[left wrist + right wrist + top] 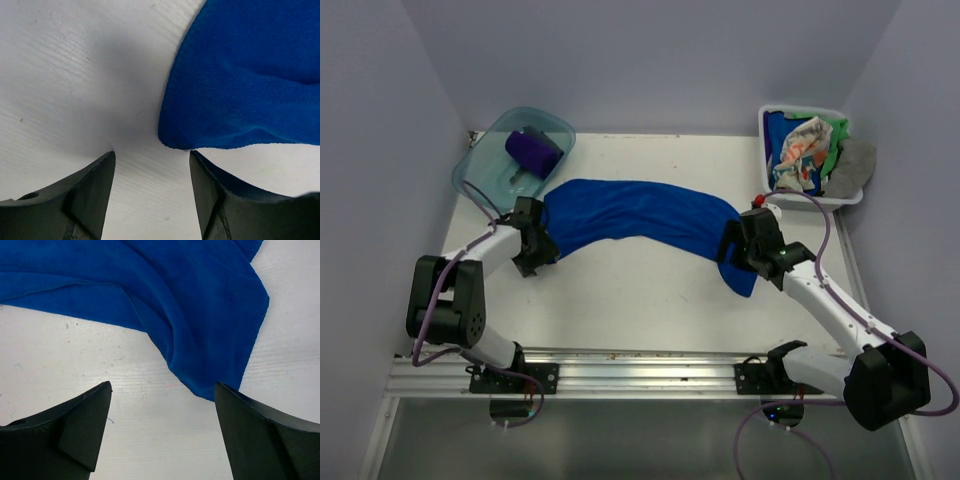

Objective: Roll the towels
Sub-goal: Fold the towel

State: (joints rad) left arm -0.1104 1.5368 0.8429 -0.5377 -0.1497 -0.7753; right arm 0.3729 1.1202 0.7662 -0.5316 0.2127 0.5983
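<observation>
The blue towel [640,215] lies stretched out between both tools, each end just ahead of the fingertips. The left gripper [152,152] and right gripper [162,383] gape empty. A tidy roll probably needs one short end pinched squarely, edges kept aligned.

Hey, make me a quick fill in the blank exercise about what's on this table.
The long towel lying across the table is ____. The rolled towel in the teal tub is ____. The white basket stands at its far ____ corner. The left tool and right tool are both ____, holding nothing.
Missing words: blue, purple, right, open.
</observation>
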